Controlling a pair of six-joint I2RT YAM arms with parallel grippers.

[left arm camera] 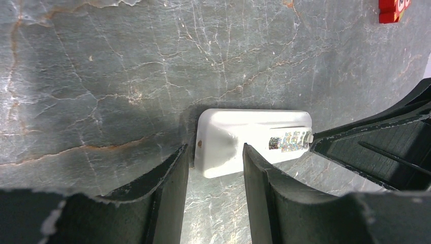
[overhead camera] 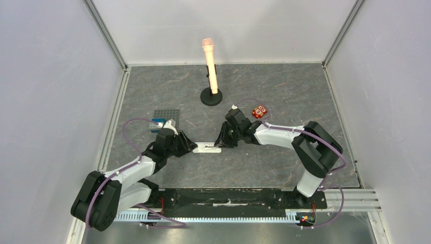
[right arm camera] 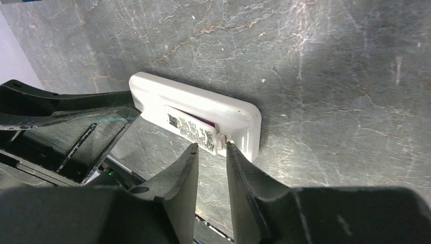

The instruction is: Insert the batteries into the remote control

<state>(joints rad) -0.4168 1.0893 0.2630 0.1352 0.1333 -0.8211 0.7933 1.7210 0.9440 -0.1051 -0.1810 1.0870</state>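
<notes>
Plain pale walls (overhead camera: 45,76) are enclosing a dark grey, veined tabletop (overhead camera: 284,91) (light is glaring off it in whitish patches).

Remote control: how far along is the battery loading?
Done: the remote control lies back up with its labelled battery cover lying over the compartment, one end raised; I cannot tell if the batteries are seated. In hand: the right gripper has its tips at that cover's end, and the left gripper stands open at the remote's other end. Left: pressing the cover home.
</notes>
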